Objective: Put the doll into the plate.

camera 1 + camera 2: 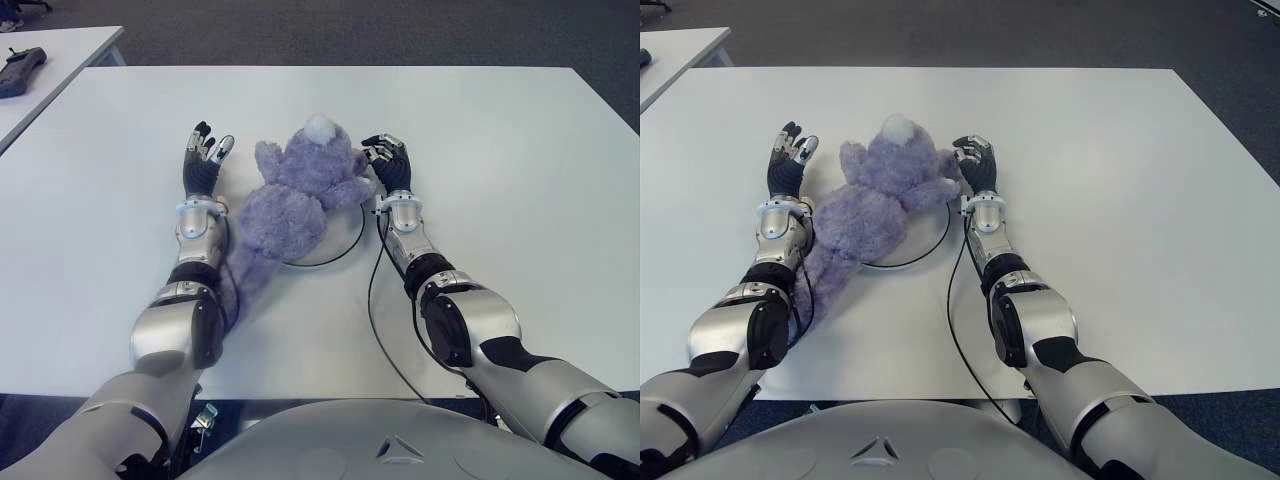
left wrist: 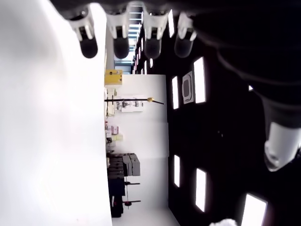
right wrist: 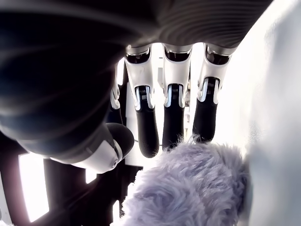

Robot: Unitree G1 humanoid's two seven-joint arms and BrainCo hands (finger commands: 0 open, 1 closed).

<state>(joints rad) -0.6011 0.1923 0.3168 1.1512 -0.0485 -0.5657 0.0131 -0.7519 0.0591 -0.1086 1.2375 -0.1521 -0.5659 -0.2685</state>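
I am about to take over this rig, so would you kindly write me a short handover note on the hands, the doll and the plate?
Left hand: open, holding nothing, on the left side of the doll.
Right hand: fingers open, close against the doll's fur on its right side; no closed grasp visible.
Doll: purple plush lying across the plate, its upper body over it, its lower end trailing off onto the white table towards the left arm.
Done: doll is largely on the plate.
Left: judge whether the trailing part needs tucking in, then draw both hands back.
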